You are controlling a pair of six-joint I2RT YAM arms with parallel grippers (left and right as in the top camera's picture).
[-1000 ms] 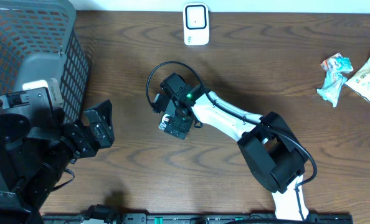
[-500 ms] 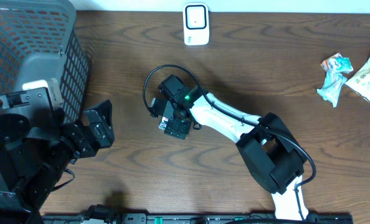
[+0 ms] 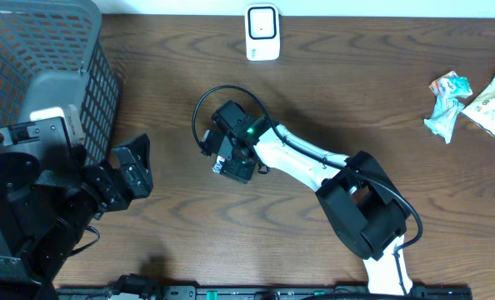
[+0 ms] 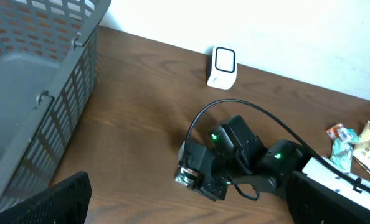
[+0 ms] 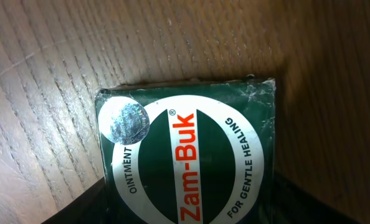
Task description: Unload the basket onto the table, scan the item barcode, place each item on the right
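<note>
- Shifting slightly leftward, our right gripper (image 3: 233, 169) sits over the green cardboard Zam-Buk ointment box (image 5: 188, 162); we cannot tell whether its fingers grasp it.
- Our left gripper (image 3: 133, 171) hangs released.
- We judge the white wall-plug-shaped scanner (image 3: 262, 32) comes next.

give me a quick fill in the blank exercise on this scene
The dark green square box beneath the right hand reads Zam-____ on top. The grey plastic mesh basket stands by the ____ arm. The small plastic scanner at the far edge of the brown wooden table is coloured ____.
Missing words: Buk; left; white.
</note>
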